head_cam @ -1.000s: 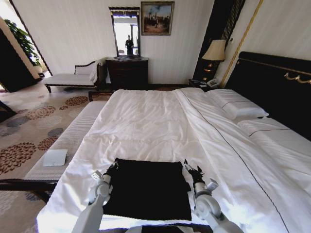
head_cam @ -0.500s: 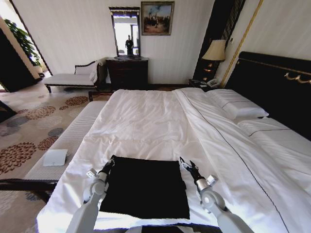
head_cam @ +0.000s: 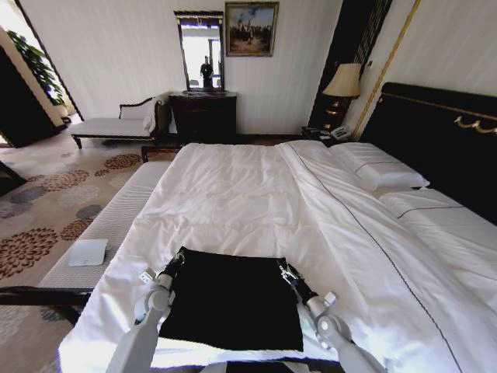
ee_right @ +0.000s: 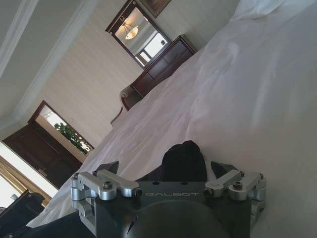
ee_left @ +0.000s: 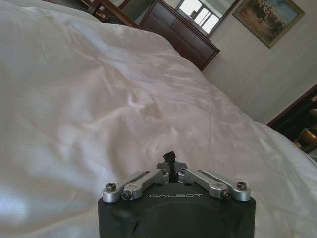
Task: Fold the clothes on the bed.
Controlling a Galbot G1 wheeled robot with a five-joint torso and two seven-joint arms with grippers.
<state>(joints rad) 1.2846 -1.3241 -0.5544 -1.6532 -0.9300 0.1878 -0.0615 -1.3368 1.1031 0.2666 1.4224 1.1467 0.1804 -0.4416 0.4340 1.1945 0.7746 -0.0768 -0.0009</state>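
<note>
Clothes here come to one black T-shirt [head_cam: 233, 299], lying flat as a dark rectangle on the near end of the bed [head_cam: 256, 194], on top of the white duvet [head_cam: 233, 194]. We count two pillows [head_cam: 380, 167] by the dark headboard [head_cam: 435, 140] on the right, and one white bench [head_cam: 109, 225] alongside the bed on the left, with one white card [head_cam: 87, 252] on it. The room beyond has patterned carpet [head_cam: 46, 202], one dark dresser [head_cam: 203, 115] under one mirror [head_cam: 200, 50], one framed painting [head_cam: 251, 29], one lamp [head_cam: 344, 81] and one white chaise [head_cam: 116, 124].

We see two grippers. Our left gripper [head_cam: 177, 259] sits at the shirt's far left corner; in the left wrist view its fingers [ee_left: 170, 159] are pressed together, with only a thin dark tip between them, the corner of the shirt, which they hold. Our right gripper [head_cam: 286, 271] is at the far right corner, and the right wrist view shows a bunch of black cloth between its open fingers.
</note>
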